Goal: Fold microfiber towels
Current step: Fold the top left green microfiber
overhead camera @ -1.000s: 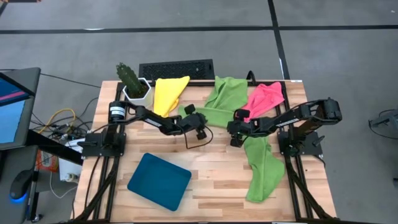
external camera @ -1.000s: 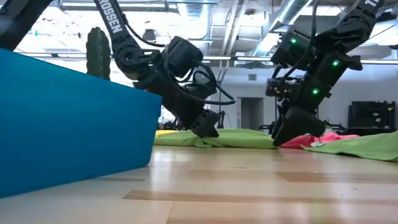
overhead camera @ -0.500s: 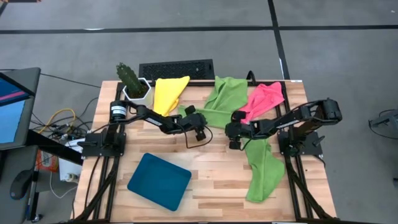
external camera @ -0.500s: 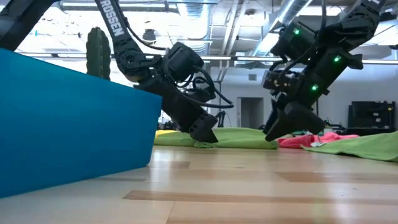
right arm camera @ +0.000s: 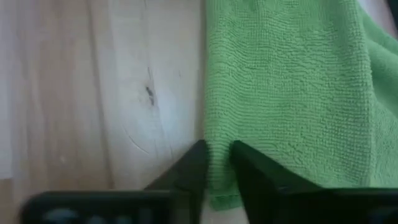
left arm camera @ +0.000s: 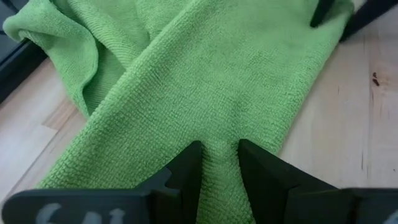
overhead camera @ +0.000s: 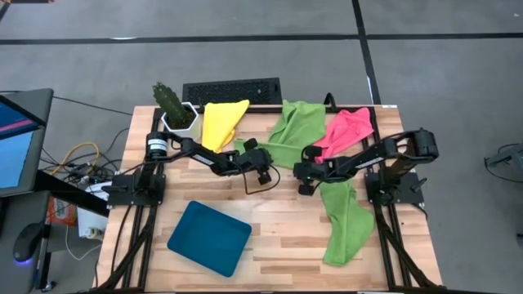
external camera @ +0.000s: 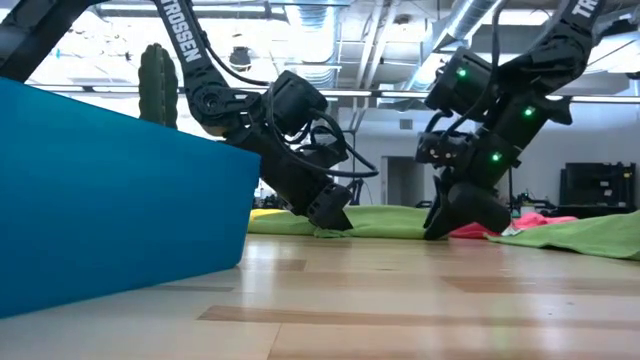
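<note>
High view is looking straight down over the whole bench [overhead camera: 270, 237], both arms in frame. Low view is sitting at bench-top height, facing level across into the room, teal tray [external camera: 110, 200] filling its near side. Each wrist view is looking close past its own claw at the lime green towel [left arm camera: 211, 81]; all four views are sharing it.

On the counter [overhead camera: 278, 229] lie four towels: one yellow towel [overhead camera: 222, 122], one pink towel [overhead camera: 350, 129] and two green towels [overhead camera: 296, 129] [overhead camera: 343, 222]. There is also one teal tray [overhead camera: 210, 238], one cactus pot [overhead camera: 174, 109] and one keyboard [overhead camera: 231, 90]. Two arms [overhead camera: 204, 155] [overhead camera: 376, 153] work here.
</note>
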Tool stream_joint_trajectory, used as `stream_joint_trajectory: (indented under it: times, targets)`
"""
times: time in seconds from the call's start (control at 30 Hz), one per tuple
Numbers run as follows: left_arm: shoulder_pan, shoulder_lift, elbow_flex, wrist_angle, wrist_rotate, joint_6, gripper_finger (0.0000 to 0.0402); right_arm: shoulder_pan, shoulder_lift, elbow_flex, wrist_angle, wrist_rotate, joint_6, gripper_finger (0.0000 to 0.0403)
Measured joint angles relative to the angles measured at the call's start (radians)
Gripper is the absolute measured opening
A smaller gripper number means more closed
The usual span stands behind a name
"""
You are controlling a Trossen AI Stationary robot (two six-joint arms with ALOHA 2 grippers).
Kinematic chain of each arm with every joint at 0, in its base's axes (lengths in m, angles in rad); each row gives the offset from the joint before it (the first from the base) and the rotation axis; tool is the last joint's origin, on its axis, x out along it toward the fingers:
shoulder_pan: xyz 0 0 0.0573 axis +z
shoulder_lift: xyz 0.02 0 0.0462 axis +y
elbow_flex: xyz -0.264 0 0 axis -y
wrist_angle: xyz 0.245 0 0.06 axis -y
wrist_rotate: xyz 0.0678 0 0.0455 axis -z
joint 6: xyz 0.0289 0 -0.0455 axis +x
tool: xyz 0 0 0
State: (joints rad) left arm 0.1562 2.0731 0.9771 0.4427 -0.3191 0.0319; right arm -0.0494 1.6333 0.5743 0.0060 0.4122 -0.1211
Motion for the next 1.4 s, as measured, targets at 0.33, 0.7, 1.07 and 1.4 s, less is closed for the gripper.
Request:
stream_joint_trajectory:
  times: [0.33, 0.7, 1.07, 1.4]
  targets:
    - [-0.005, 0.002, 0.0, -0.007, 0.044, 0.0, 0.0102, -0.005, -0.001, 0.145, -0.129, 0.122, -0.149, 0.0033]
    - [-0.011, -0.006, -0.002, -0.009, 0.053, -0.001, 0.0102, -0.016, -0.003, 0.274, -0.065, 0.108, -0.376, 0.0024]
    - [-0.042, -0.117, -0.006, -0.143, 0.061, 0.019, 0.0102, -0.057, -0.003, 0.267, -0.19, 0.061, -0.244, 0.0019]
    - [-0.042, -0.127, -0.005, -0.099, -0.004, 0.029, 0.0102, -0.015, -0.004, 0.259, -0.207, 0.058, -0.2, 0.0022]
